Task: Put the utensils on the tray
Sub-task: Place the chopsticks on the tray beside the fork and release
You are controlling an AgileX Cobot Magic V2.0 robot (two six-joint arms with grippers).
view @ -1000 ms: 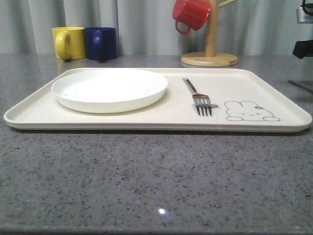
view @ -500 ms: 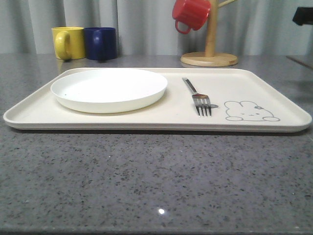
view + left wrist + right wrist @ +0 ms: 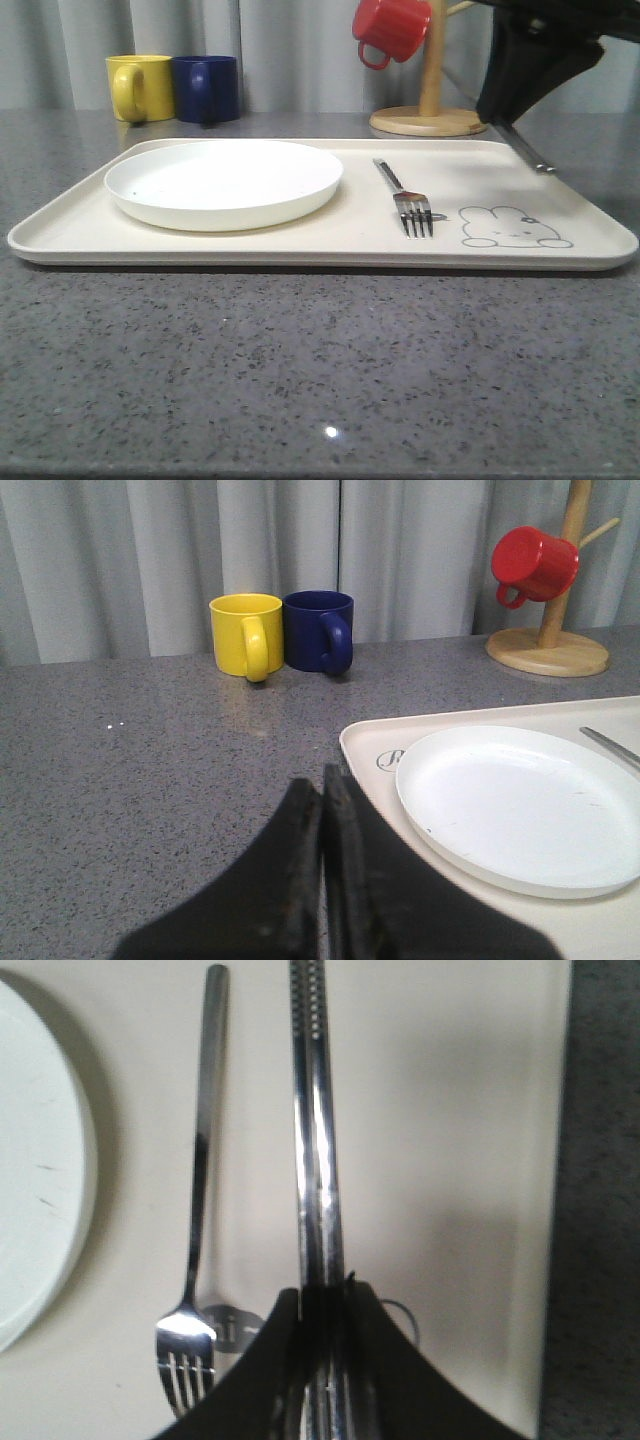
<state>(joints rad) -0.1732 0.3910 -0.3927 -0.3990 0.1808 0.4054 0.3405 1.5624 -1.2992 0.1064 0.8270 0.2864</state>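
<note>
On the cream tray [image 3: 300,245], a silver fork [image 3: 405,195] lies to the right of the plate, tines toward the front. My right gripper [image 3: 497,112] hangs over the tray's right end, shut on a pair of silver chopsticks [image 3: 527,152] that slant down out of it. In the right wrist view the chopsticks [image 3: 315,1140] run straight out from the shut gripper [image 3: 325,1295], parallel to the fork [image 3: 200,1190] above the tray [image 3: 450,1160]. My left gripper [image 3: 322,780] is shut with nothing in it, held high above the countertop.
A round white plate [image 3: 224,182] takes up the tray's left half. Behind the tray stand a yellow mug [image 3: 140,87], a blue mug [image 3: 206,88] and a wooden mug tree [image 3: 430,115] with a red mug [image 3: 392,28]. Grey countertop lies in front.
My right gripper has come in from the far right with the chopsticks and now hangs over the tray's right end. The fork, plate and tray have not moved.
</note>
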